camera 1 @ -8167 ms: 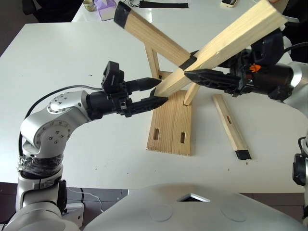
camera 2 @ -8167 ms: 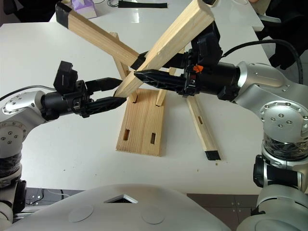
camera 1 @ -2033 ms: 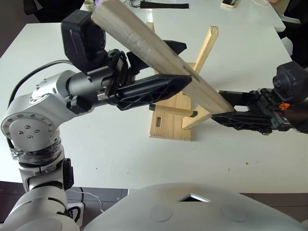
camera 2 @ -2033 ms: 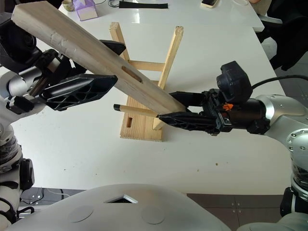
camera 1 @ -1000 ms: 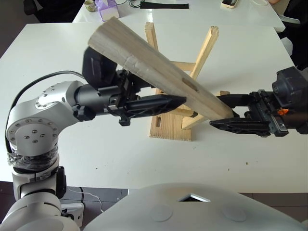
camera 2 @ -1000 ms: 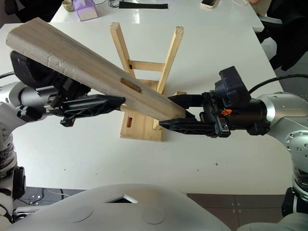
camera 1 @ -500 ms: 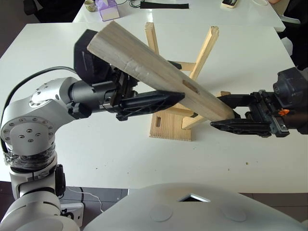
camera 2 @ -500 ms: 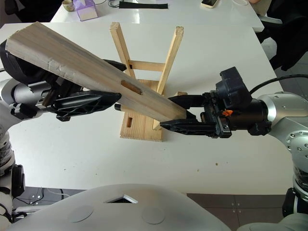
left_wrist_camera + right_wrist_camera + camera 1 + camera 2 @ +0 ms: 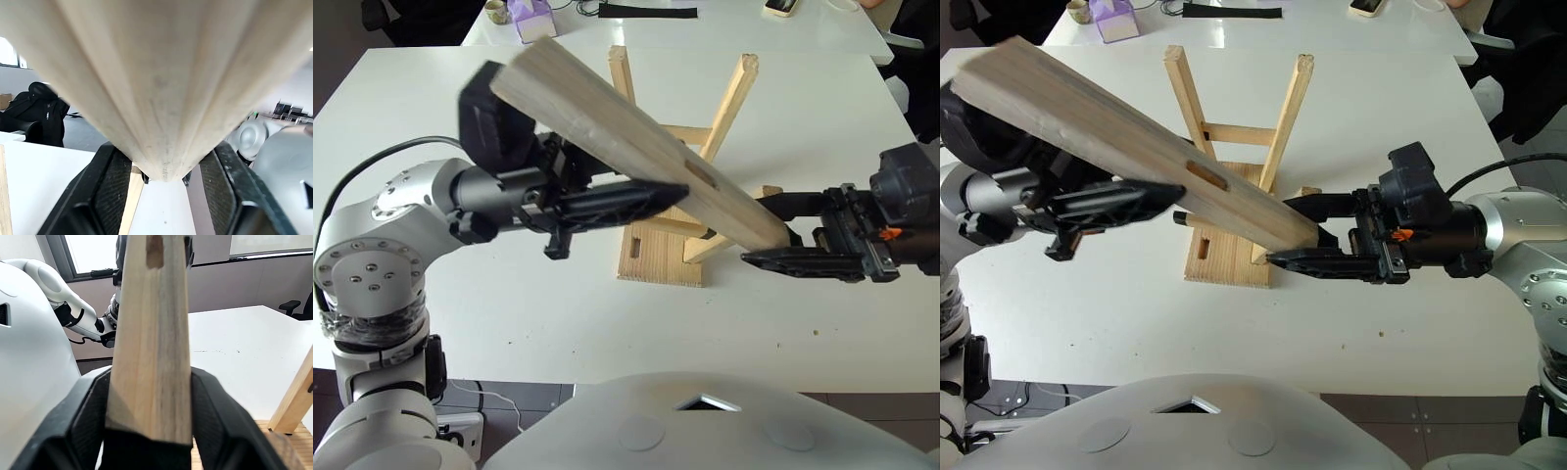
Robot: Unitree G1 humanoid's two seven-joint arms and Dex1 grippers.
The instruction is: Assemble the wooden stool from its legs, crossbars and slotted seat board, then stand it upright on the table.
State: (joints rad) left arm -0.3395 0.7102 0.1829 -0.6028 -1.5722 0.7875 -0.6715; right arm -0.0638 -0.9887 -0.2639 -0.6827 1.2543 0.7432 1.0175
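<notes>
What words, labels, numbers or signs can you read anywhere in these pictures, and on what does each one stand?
No text can be read in any view.
Wooden leg: bare wood with a slot, no writing.
Seat board: bare wood, no writing.
Purple box at the far table edge: any print is too small to read.
</notes>
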